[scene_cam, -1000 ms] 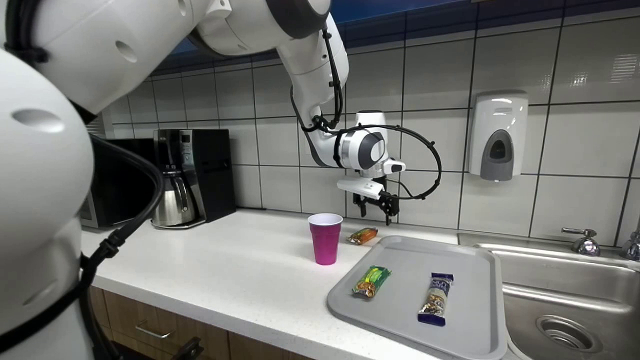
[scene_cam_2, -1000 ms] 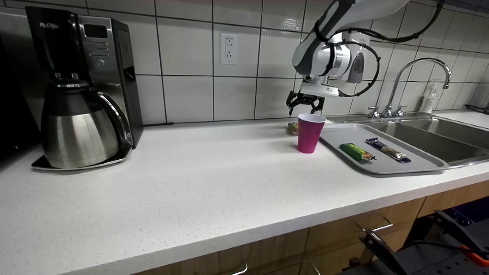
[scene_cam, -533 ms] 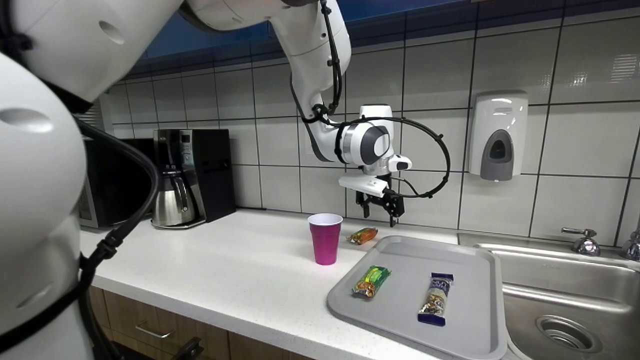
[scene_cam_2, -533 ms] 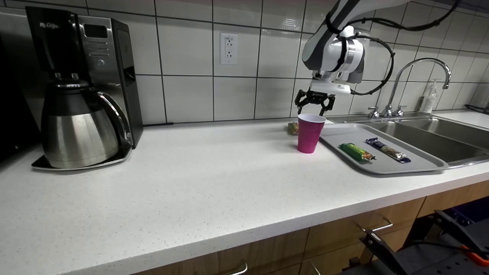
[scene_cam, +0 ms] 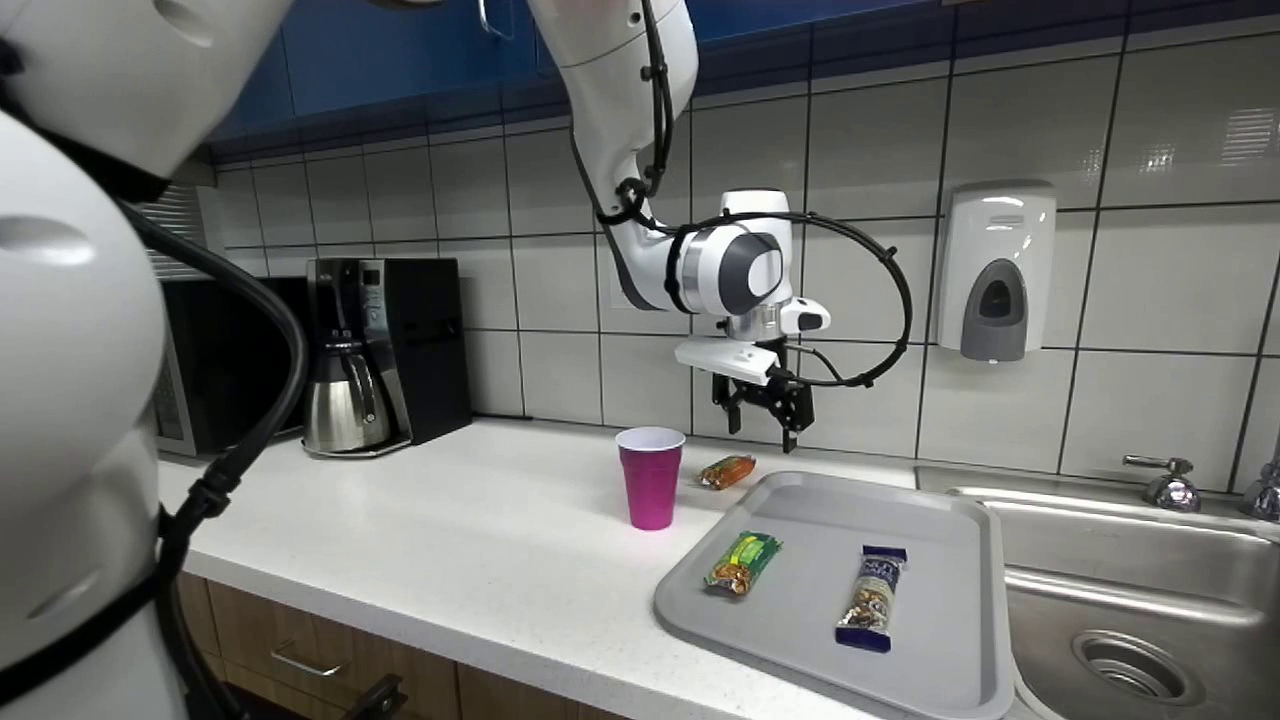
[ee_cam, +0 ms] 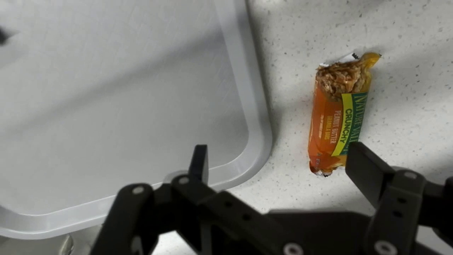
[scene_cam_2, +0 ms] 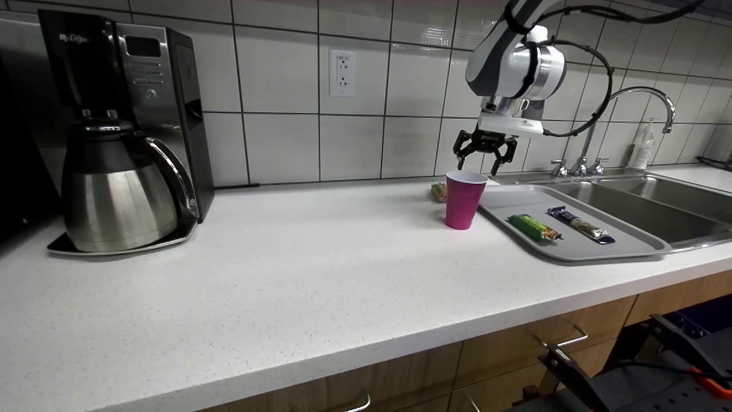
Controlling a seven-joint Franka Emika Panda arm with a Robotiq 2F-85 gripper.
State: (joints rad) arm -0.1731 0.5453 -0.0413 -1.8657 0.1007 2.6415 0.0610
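Observation:
My gripper (ee_cam: 277, 150) is open and empty, held above the counter near the tray's back corner. It also hangs near the tiled wall in both exterior views (scene_cam: 762, 432) (scene_cam_2: 477, 166). An orange peanut butter granola bar (ee_cam: 329, 124) lies on the counter below; my right finger (ee_cam: 368, 173) overlaps its lower edge in the wrist view. The bar also shows in an exterior view (scene_cam: 727, 472); elsewhere the cup partly hides it (scene_cam_2: 439, 192). A pink cup (scene_cam: 652, 485) stands upright beside it. The grey tray (scene_cam: 810, 515) holds a green-wrapped bar (scene_cam: 743, 563) and a blue-wrapped bar (scene_cam: 872, 600).
A steel sink (scene_cam: 1180, 540) with a faucet (scene_cam_2: 629, 91) adjoins the tray. A soap dispenser (scene_cam: 998, 270) hangs on the wall. A coffee maker (scene_cam_2: 123, 131) stands at the far end of the counter (scene_cam_2: 320, 274). Blue cupboards (scene_cam: 400, 60) are overhead.
The gripper has moved right, along the wall toward the tray and sink side, staying open. The arm has shifted with it. The bars, cup and tray have not moved.

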